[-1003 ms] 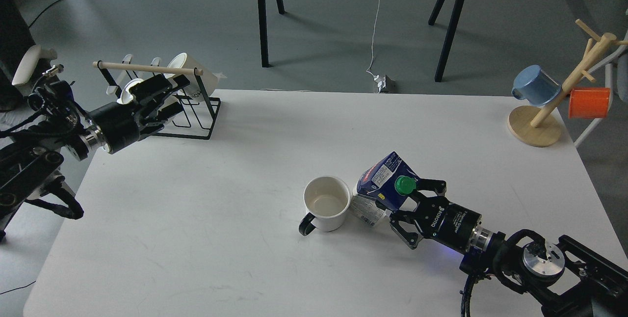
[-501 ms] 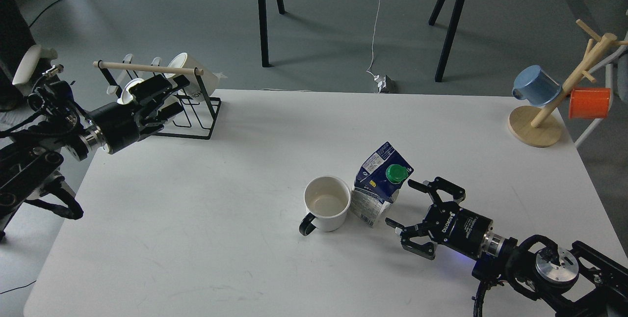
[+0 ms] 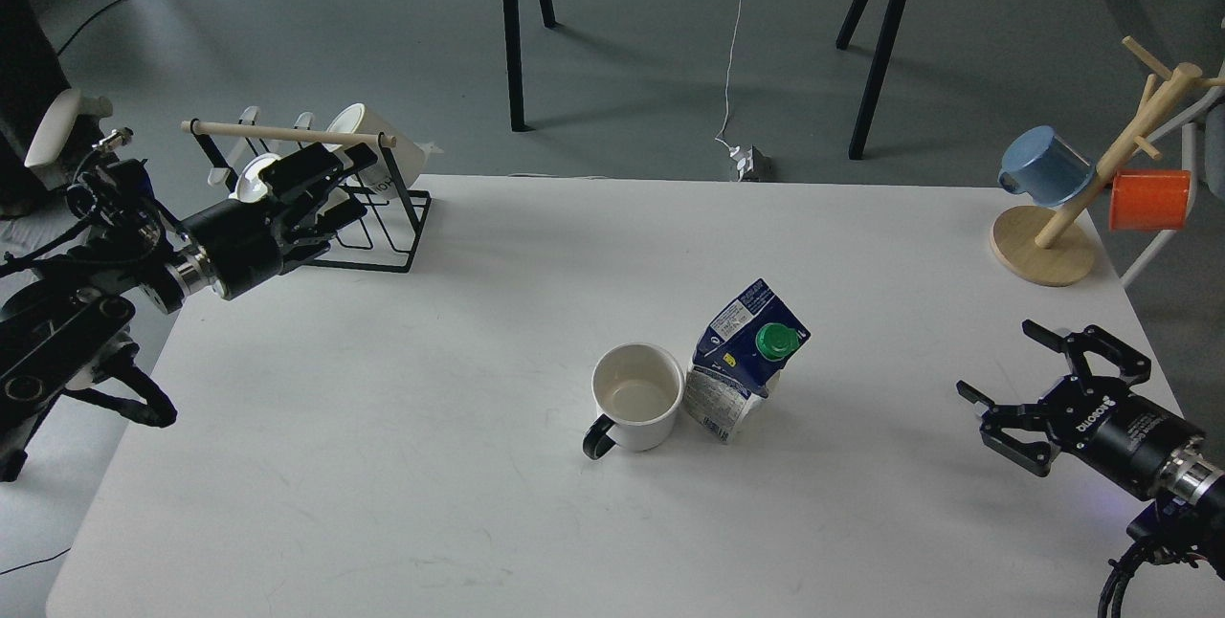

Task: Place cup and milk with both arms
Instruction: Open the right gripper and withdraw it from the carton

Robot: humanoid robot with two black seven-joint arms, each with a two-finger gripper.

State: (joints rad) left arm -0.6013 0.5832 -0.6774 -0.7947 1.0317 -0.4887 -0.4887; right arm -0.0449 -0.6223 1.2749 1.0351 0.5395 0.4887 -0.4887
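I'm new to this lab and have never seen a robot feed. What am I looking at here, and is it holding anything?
This one picture comes from the robot's own head, looking down at a white table. The two black arms are its own. The right claw is open and empty. The left claw hovers by a black wire rack of white mugs; it is open. Mid-table the white cup and blue milk carton stand side by side, unheld. A wooden mug tree stands far right.

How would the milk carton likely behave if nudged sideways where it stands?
The milk carton looks tall over a narrow base, so it would probably tip rather than slide. Leftward, the cup close beside it might brace it. Its thin card walls would likely dent.
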